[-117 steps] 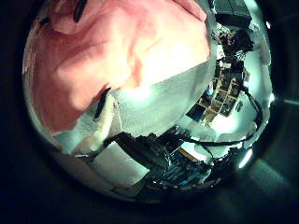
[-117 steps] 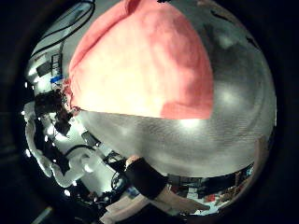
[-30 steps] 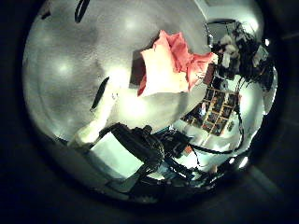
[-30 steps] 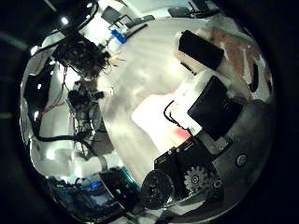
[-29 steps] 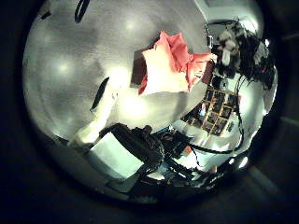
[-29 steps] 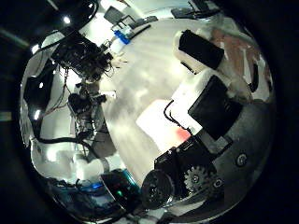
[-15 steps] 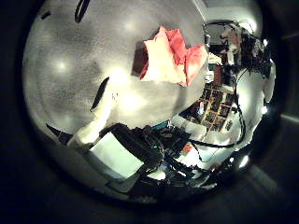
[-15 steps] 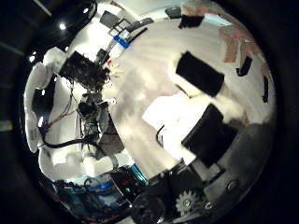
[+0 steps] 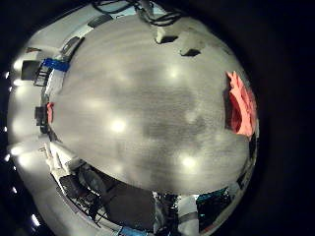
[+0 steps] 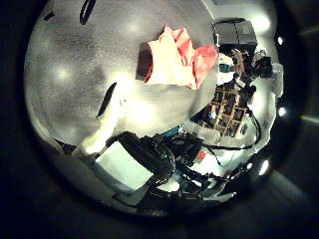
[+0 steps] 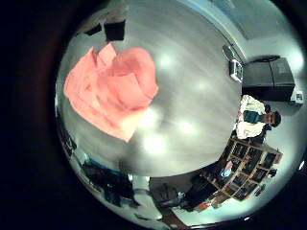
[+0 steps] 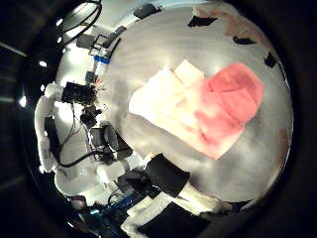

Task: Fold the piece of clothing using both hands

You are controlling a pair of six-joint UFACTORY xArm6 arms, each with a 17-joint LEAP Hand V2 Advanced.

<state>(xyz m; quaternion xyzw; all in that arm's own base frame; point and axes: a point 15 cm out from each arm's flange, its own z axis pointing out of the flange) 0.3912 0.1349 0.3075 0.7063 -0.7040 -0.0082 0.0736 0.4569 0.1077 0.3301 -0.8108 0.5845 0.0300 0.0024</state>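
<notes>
Pink garment lying folded on the tabletop, both palms raised clear of it.

The pink garment (image 11: pixel 108 88) rests as a compact layered bundle on the grey tabletop (image 11: pixel 192 86), nothing gripping it; in the right thumb side palm view it (image 12: pixel 203 104) lies near centre, with a smaller folded flap at about 2 o'clock on the bundle. The palm views show the fingers and thumb of each hand spread apart, so both hands are open. Judged from the bundle, the fold appears largely complete. To finish well, check that the edges are aligned, press the top layer flat with straight fingers, and avoid dragging the layers apart.
</notes>
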